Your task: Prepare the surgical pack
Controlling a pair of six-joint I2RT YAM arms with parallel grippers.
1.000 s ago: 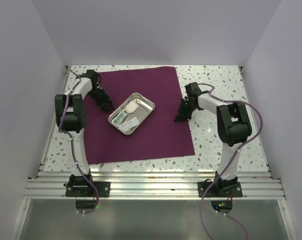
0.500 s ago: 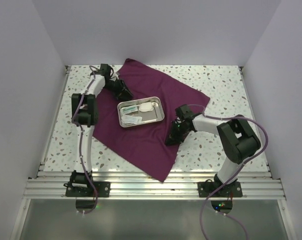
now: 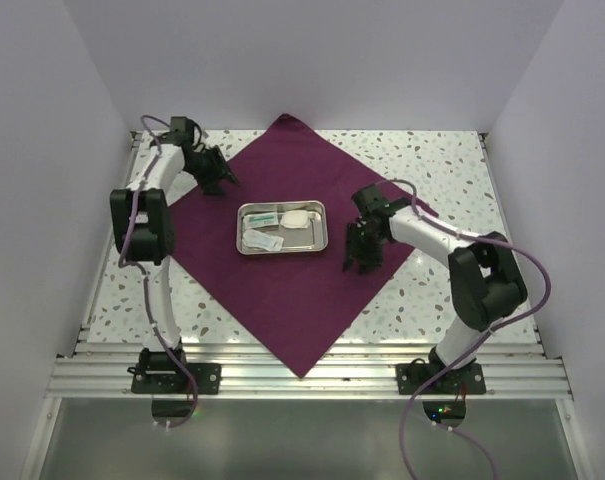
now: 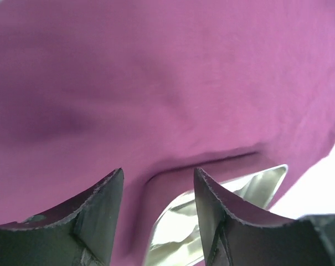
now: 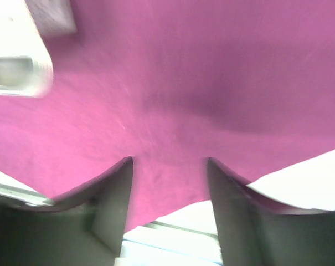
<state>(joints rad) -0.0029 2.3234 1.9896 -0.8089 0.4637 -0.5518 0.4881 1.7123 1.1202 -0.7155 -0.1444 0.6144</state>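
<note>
Two arms showed in my overhead view. The purple cloth (image 3: 282,300) lay flat as a diamond on the speckled table (image 3: 442,160), one corner toward the back wall and one toward the arm bases. The steel tray (image 3: 310,240) sat near the cloth's middle, holding a white gauze pad (image 3: 297,216) and small packets (image 3: 262,240). The left gripper (image 3: 217,180) hung over the cloth's far left edge. The right gripper (image 3: 360,258) pointed down just right of the tray. From up there I couldn't judge either jaw gap.

The left wrist camera settled that for its side. The left gripper (image 4: 159,173) had its fingers spread with nothing between them. Beyond them I saw a ridge in the cloth (image 4: 156,83) and a shiny corner of the tray (image 4: 239,185).

The right wrist camera showed the right gripper (image 5: 170,160) spread as well, gripping nothing, low over the cloth (image 5: 184,72) near its edge. Bare table (image 5: 300,177) showed past that edge. A pale blur sat at the upper left, and I couldn't tell what it was.

A second earlier the cloth had lain square to the table with the tray askew on it. Half a second earlier it was skewed and rumpled. Since then it had turned into the diamond, and the tray sat square to the table.
</note>
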